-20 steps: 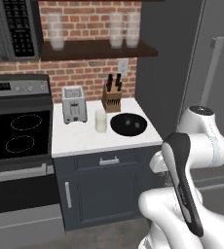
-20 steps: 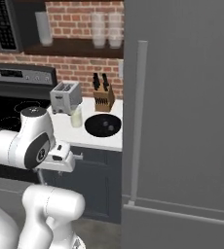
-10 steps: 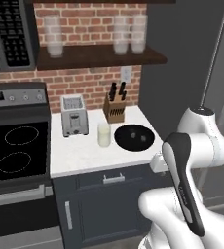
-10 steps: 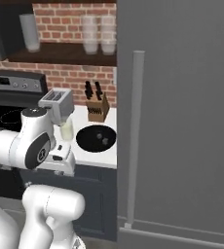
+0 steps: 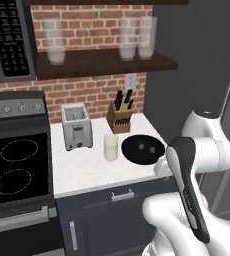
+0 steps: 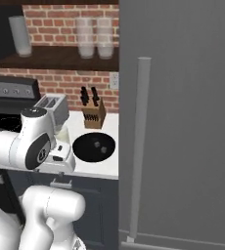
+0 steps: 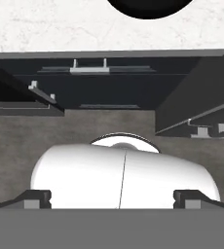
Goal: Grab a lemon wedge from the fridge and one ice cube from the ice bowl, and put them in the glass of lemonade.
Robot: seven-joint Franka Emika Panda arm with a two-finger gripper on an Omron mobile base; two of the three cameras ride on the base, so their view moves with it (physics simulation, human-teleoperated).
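The fridge (image 6: 183, 122) stands closed at the right, its long light grey bar handle (image 6: 136, 146) upright; the lemon wedge is hidden. On the white counter (image 5: 87, 170) rests the black ice bowl (image 5: 143, 149), holding two ice cubes (image 6: 101, 147). The glass of lemonade (image 5: 110, 147) stands just left of the bowl. My gripper (image 7: 113, 198) hangs in front of the counter edge and points down at the floor, open, its fingertips (image 7: 36, 197) far apart with nothing between them. The bowl's rim (image 7: 148, 7) shows at the top of the hand view.
A toaster (image 5: 77, 127) and a knife block (image 5: 121, 116) stand against the brick wall. A stove (image 5: 17, 170) adjoins the counter on the left, under a microwave (image 5: 9, 40). Frosted glasses (image 5: 137, 37) line the shelf above. A drawer handle (image 7: 89, 65) sits below the counter edge.
The whole picture has shifted and grown: the base has driven closer to the counter and fridge. The gripper stays open and empty.
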